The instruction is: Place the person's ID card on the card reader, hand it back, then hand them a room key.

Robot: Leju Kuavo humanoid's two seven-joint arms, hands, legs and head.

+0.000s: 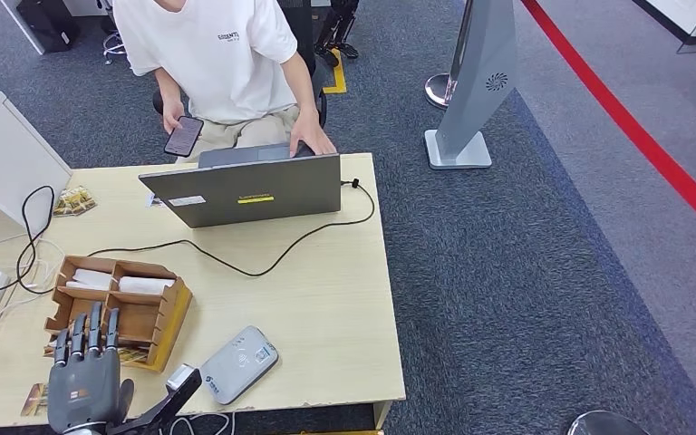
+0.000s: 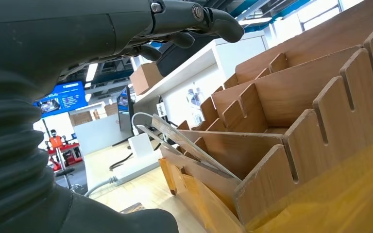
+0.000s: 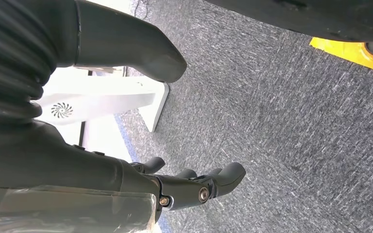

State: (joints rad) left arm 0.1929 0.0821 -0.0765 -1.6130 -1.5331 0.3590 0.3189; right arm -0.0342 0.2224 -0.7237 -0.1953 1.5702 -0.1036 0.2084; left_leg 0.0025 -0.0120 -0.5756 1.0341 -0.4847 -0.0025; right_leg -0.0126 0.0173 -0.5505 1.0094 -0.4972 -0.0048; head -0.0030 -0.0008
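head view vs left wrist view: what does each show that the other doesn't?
Head view alone: the person holding a phone, the laptop, the card reader, and the carpet. Left wrist view alone: thin cards leaning in a slot of the wooden organizer, plus shelves and a blue screen behind. Both share: the left hand, open and holding nothing, at the organizer, and the tabletop.

Grey-blue carpet (image 1: 526, 299) with a blue stripe (image 1: 639, 136) surrounds a pale wooden table (image 1: 326, 308); a white cabinet (image 1: 4, 154) stands at its left, a grey sign stand (image 1: 471, 91) beyond
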